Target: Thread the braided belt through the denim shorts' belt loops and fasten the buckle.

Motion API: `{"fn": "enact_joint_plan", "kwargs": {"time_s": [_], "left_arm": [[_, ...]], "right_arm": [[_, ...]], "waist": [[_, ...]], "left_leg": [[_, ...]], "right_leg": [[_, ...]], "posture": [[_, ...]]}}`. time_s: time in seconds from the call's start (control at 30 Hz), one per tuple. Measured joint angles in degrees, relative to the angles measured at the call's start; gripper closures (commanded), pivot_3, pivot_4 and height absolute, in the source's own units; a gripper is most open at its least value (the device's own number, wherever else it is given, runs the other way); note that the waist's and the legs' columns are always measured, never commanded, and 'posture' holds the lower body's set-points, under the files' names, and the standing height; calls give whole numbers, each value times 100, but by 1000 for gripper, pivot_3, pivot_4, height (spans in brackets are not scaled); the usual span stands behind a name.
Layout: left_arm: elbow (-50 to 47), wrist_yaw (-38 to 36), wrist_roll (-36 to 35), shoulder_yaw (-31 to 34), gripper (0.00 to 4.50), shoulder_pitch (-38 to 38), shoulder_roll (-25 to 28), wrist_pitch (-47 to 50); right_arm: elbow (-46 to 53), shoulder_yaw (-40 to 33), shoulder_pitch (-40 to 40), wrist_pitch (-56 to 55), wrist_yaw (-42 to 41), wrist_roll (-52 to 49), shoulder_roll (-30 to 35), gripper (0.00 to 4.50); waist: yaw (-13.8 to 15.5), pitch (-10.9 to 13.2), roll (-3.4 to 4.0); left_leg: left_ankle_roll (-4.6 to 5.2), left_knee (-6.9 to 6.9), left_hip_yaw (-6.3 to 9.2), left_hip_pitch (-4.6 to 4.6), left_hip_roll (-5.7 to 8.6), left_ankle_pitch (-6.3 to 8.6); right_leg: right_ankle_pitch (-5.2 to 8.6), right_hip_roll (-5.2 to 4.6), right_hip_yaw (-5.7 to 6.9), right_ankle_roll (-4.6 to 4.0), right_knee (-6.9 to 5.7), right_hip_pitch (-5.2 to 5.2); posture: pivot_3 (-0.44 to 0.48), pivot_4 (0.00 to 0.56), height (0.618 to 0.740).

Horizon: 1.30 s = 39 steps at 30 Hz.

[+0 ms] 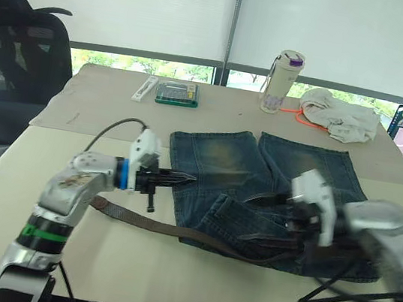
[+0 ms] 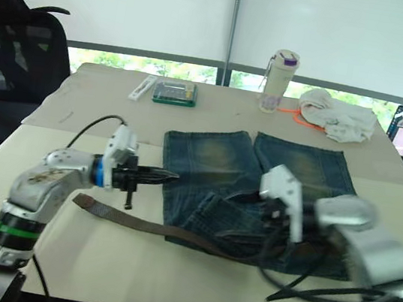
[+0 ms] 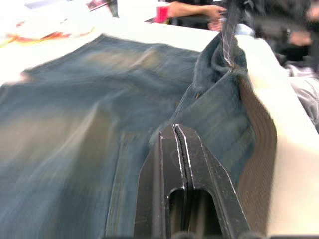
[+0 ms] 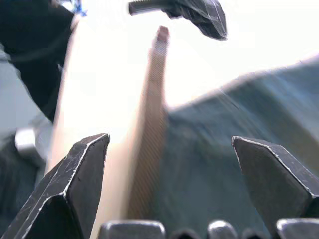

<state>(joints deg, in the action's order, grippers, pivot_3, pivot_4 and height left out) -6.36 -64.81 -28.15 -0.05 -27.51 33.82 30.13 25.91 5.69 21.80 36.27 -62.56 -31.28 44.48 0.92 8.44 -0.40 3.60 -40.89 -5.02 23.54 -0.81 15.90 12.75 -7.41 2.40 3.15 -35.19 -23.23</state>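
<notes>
The denim shorts [image 1: 257, 186] lie flat on the table [image 1: 132, 262], legs pointing away, the waistband side nearest and partly folded up. The braided belt [image 1: 167, 228] runs along the table by the waistband, its loose end [image 1: 99, 202] lying free to the left and its other part going under the bunched denim beside the right gripper [image 2: 266, 200].

The left gripper [image 1: 182, 178] hovers at the left edge of the shorts with its jaws pressed together on nothing. The right gripper's jaws stand wide apart over the waistband, belt and denim between them but ungrasped.

No belt loop can be made out clearly, nor the buckle. The step in hand looks like feeding the strap along the waistband. To do it well, the right jaws should pin the denim near a loop so it stays taut, while the left opens, drops to the free strap end and pulls it level with the waistband rather than upward, which would drag the shorts.
</notes>
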Motion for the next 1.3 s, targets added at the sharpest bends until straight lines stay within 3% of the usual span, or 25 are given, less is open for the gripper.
{"fn": "enact_joint_plan", "kwargs": {"time_s": [0.27, 0.37, 0.5, 0.6, 0.7, 1.0, 1.13, 1.3], "left_arm": [[-806, 513, -370, 273, 4500, 548, 113, 461], [-887, 653, -386, 299, 4500, 538, 114, 502], [-884, 743, -385, 326, 4500, 538, 115, 501], [-875, 786, -383, 326, 4500, 541, 115, 492], [-829, 827, -381, 330, 4500, 560, 80, 468], [-476, 1022, -366, 353, 4500, 356, -96, 272], [-472, 1087, -473, 367, 4500, 327, -158, 312], [-472, 1366, -577, 372, 4500, 354, -328, 504]], "right_arm": [[-577, 1905, 261, -634, 946, 1908, -940, 137], [-827, 2283, 271, -927, 1053, 2454, -954, 895], [-852, 2246, 263, -1075, 1029, 2534, -1107, 2314], [-773, 2139, 252, -1042, 1023, 2404, -1200, 3408], [-678, 1556, 167, -672, 1121, 1974, -1352, 4411], [-768, -7, 144, 139, 1729, 1336, -1378, 4460], [-877, -786, -70, 332, 1624, 1063, -685, 4460], [-918, -927, -542, 316, 1428, 1063, -215, 4460]], "waist": [[-3, 0, -2], [-10, 0, -2], [-26, 0, -2], [-24, 0, -2], [-18, 0, -2], [-16, 0, -2], [-6, 0, -2], [-26, 1, -3]], "left_leg": [[-8, -3, 1, 6, 7, -5], [-11, 0, 1, 6, 6, -7], [-13, 3, 0, -2, 2, -8], [-13, 4, 1, -2, 1, -8], [-12, 4, 1, -1, -1, -8], [-11, 8, -1, -1, 0, -7], [-5, 9, -2, -1, 1, -4], [-6, 14, -4, -9, 0, -4]], "right_leg": [[-1, 14, 0, 3, -3, -5], [0, 17, 1, 3, -3, -6], [0, 23, 0, 2, -1, -2], [0, 24, -1, 2, -2, -2], [-1, 24, -2, 2, -1, 2], [-1, 24, -2, 1, -1, 0], [-1, 22, -4, 2, 3, 4], [-1, 23, -6, 1, 4, 4]], "posture": [[0, 150, 737], [0, 150, 737], [0, 150, 737], [0, 150, 737], [0, 150, 737], [0, 150, 737], [0, 150, 737], [0, 150, 737]]}}
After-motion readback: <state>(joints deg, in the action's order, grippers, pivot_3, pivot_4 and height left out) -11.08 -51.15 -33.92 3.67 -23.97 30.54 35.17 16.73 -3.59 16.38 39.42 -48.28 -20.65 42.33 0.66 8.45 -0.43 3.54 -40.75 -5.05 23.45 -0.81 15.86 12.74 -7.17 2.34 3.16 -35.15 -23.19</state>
